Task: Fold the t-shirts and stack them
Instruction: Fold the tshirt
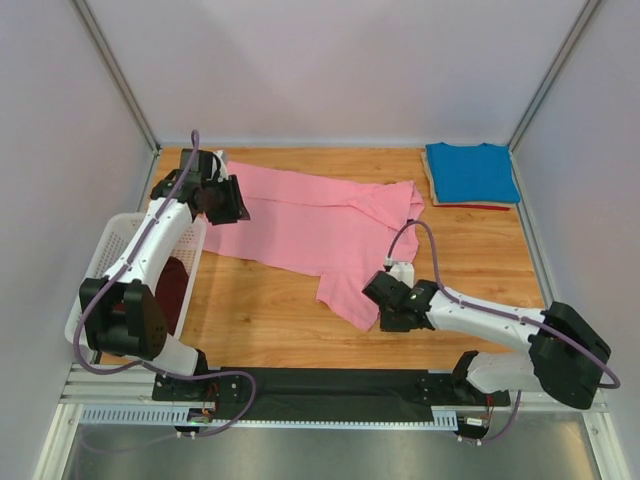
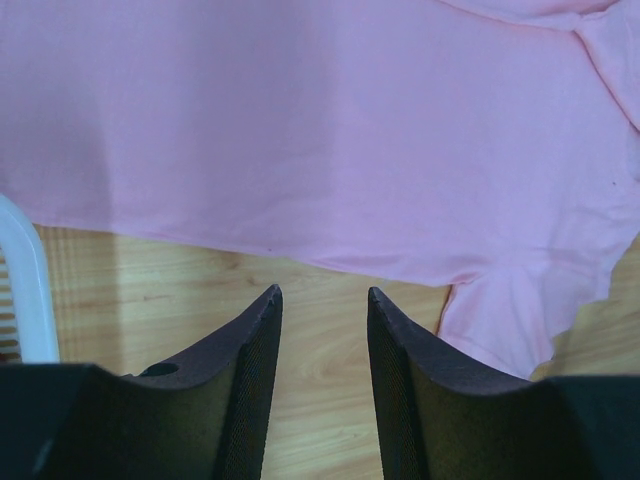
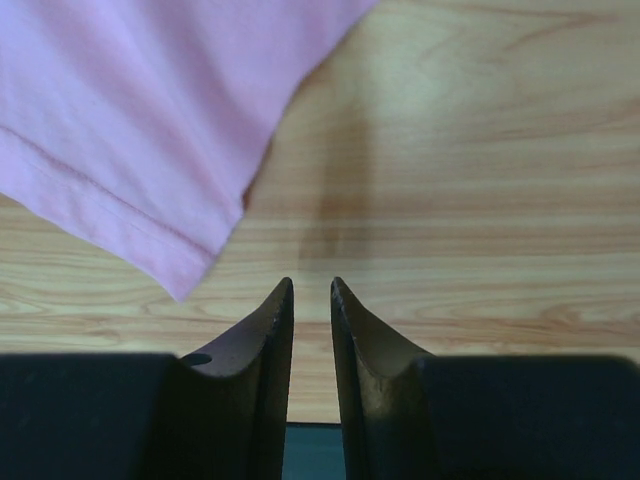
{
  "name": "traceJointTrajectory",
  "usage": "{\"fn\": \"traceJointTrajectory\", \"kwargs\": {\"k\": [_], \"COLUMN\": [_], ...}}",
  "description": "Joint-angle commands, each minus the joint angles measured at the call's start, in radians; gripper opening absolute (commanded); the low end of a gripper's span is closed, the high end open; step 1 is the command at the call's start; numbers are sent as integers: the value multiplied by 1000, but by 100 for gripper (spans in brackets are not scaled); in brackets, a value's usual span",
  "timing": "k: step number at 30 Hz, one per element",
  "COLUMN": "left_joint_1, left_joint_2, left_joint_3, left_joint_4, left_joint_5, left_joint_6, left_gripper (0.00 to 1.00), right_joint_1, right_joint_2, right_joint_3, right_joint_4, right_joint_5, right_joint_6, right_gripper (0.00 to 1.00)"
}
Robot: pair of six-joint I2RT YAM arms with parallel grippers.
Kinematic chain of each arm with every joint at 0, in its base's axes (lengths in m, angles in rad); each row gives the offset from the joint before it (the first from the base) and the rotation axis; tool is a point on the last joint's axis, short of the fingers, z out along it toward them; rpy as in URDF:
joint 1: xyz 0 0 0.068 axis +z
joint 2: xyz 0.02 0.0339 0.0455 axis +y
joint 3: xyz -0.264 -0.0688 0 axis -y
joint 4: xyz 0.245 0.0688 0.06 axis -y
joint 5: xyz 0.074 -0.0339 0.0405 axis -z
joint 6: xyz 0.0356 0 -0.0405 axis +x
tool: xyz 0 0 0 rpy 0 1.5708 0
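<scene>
The blue fabric t-shirt [image 1: 470,172] lies folded on other folded ones, far right; the bright pink fabric t-shirt [image 1: 310,225] sprawls centre; the dark maroon t-shirt [image 1: 172,290] sits in the white lattice basket [image 1: 100,255], left. Left claw [image 2: 322,292] spread, right claw [image 3: 311,283] barely parted, both empty.

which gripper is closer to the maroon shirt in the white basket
Left. The left gripper hovers at the pink t-shirt, just beyond the white basket holding the maroon shirt; the right gripper is across the table, by that t-shirt's near corner.
</scene>
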Motion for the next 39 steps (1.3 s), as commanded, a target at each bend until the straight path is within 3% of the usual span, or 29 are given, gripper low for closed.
{"fn": "traceJointTrajectory", "kwargs": {"k": [1, 6, 9, 11, 13, 20, 24, 28, 39], "left_joint_1": [-5, -5, -5, -5, -5, -5, -5, -6, -15], "left_joint_2": [-64, -95, -90, -97, -92, -61, -64, -104, -135], "left_joint_3": [-11, -11, 11, 11, 4, -9, 12, 43, 40], "left_joint_4": [-15, -21, -39, -30, -12, -22, -64, -101, -113], "left_joint_5": [1, -19, -16, -17, 2, 4, -34, -154, -148], "left_joint_6": [8, 22, 25, 22, 22, 33, 61, 97, 74], "left_gripper": [47, 48, 48, 48, 48, 48, 47, 47, 48], "right_joint_1": [-9, -10, -10, -10, -10, -12, -12, -12, -15], "right_joint_2": [-78, -226, -225, -185, -95, 193, 257, 218, 33], "right_joint_3": [-59, -53, 23, 85, 143, 231, 173, 68, -104], "right_joint_4": [-84, -70, -17, 46, 101, 186, 140, 112, -58], "right_joint_5": [41, 17, 20, 0, -22, -74, -36, -14, 53], "right_joint_6": [60, 12, -26, -52, -68, -82, -34, -2, 92], "right_gripper": [23, 23, 20, 15, 4, 0, 0, 0, 0]}}
